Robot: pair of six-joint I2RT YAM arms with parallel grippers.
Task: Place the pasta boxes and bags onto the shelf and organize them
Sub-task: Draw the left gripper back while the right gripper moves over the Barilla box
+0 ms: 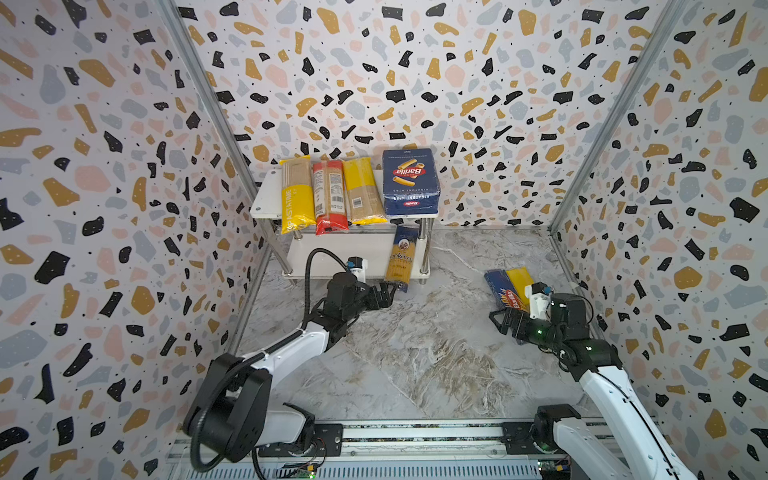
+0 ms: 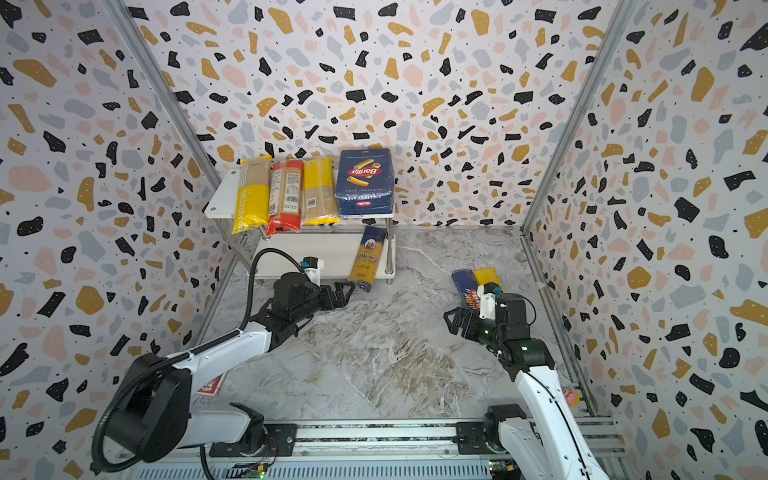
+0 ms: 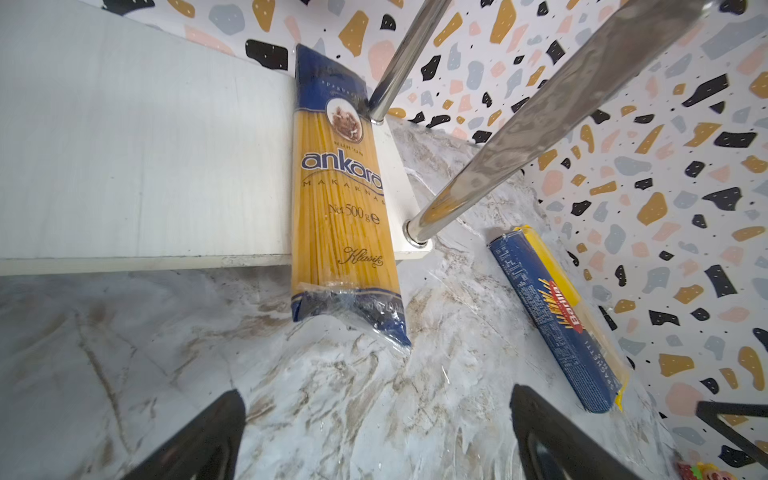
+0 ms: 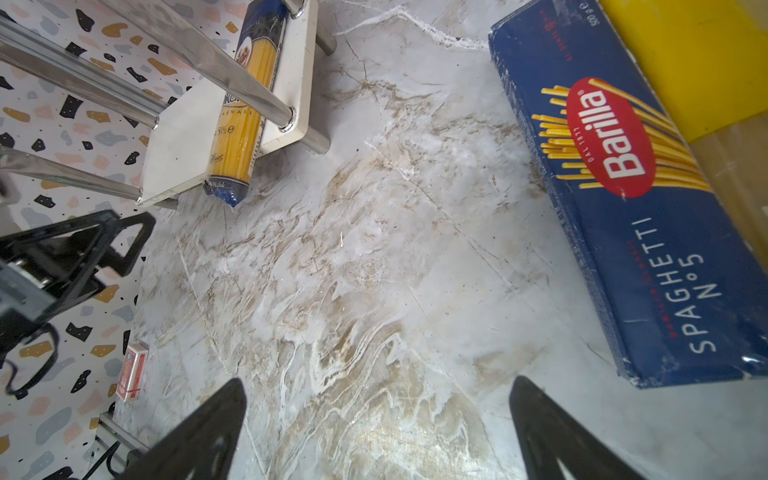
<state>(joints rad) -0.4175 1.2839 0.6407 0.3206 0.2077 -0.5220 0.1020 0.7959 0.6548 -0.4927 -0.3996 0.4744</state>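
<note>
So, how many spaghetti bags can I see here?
5. On the top board: PASTATIME bag, red bag, yellow bag. On the lower board: ankara bag. On the table beside the spaghetti box: a fifth bag, partly hidden.

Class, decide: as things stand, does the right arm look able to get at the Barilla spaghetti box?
Probably yes: the right gripper stands open close beside the spaghetti box, with nothing between them.

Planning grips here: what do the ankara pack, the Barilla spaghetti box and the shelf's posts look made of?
Ankara pack: clear glossy plastic film, crinkled at its end. Barilla spaghetti box: matte printed cardboard, scuffed edges. Shelf posts: likely chromed metal, mirror-like reflections.
</note>
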